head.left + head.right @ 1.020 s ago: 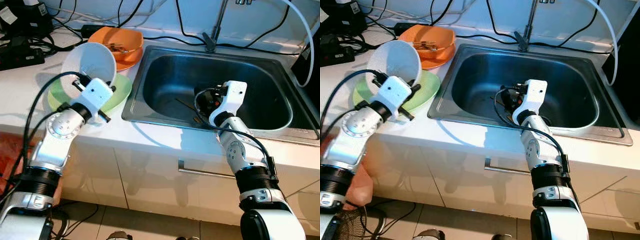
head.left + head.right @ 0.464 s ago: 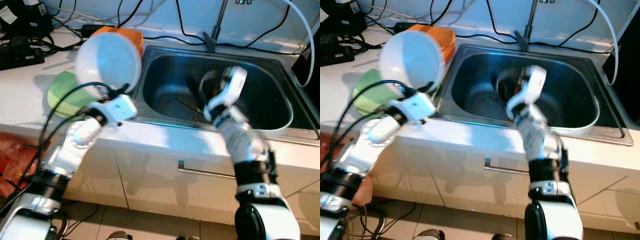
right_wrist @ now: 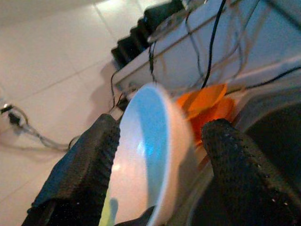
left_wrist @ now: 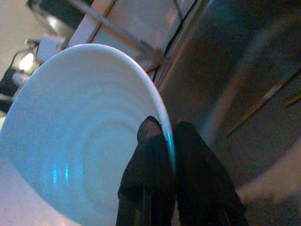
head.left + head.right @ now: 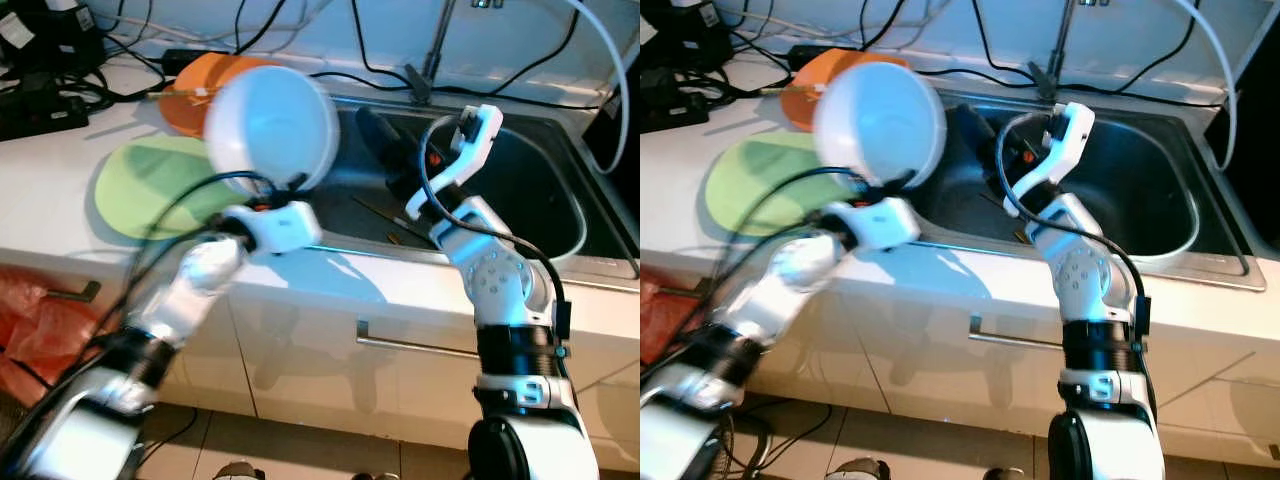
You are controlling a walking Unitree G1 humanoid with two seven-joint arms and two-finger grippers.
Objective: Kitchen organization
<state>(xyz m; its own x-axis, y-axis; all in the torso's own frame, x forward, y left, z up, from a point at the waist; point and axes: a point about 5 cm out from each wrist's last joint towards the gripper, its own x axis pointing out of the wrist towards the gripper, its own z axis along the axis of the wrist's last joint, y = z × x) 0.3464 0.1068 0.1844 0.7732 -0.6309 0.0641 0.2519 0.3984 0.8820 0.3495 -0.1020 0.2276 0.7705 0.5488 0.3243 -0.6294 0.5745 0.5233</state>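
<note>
A white bowl (image 5: pixel 272 125) hangs tilted in the air over the left edge of the steel sink (image 5: pixel 540 170). My left gripper (image 4: pixel 168 129) is shut on its rim, one finger inside and one outside. My right gripper (image 5: pixel 385 155) is raised over the sink basin, open, its fingers pointing left at the bowl. In the right wrist view the bowl (image 3: pixel 150 155) shows between the two spread fingers (image 3: pixel 235 169), a short way off. A green plate (image 5: pixel 150 185) lies bare on the white counter. An orange bowl (image 5: pixel 195 90) with something in it sits behind the plate.
Thin sticks (image 5: pixel 375 210) lie on the sink bottom. The faucet (image 5: pixel 430 60) stands behind the basin. Black cables and power gear (image 5: pixel 40 90) crowd the back left of the counter. A drawer handle (image 5: pixel 410 345) runs below the counter edge, and a red bag (image 5: pixel 35 330) hangs low on the left.
My left arm lifted the white bowl off the green plate and swung it right to the sink's edge. My right gripper rose out of the basin toward the bowl.
</note>
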